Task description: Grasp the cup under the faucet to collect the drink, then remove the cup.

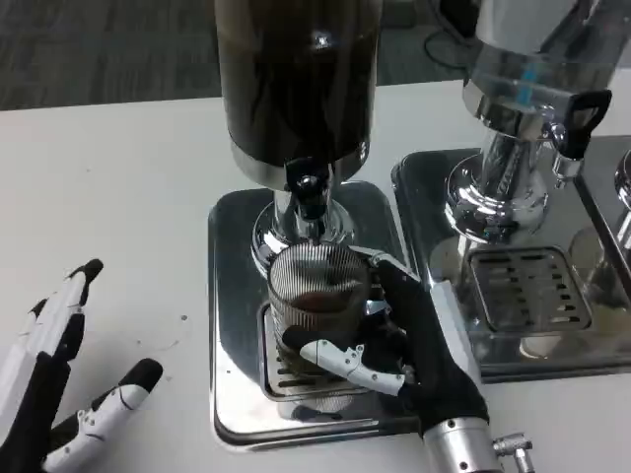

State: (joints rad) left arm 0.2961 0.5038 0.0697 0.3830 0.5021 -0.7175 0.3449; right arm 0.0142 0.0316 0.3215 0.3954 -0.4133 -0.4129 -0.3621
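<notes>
The cup (317, 291) stands on the drip tray (237, 394) under the faucet (308, 187); a second dispenser (513, 128) stands to its right on the worktop (108, 197).

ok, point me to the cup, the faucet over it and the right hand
cup (317, 286): head view, on its ribbed side wall.
faucet (308, 187): head view, on the black tap above the cup.
right hand (414, 340): head view, on the black palm beside the cup.

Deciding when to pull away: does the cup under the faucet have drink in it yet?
Partly filled: dark liquid shows low inside the ribbed cup, which stands upright under the faucet, held by the right hand.
</notes>
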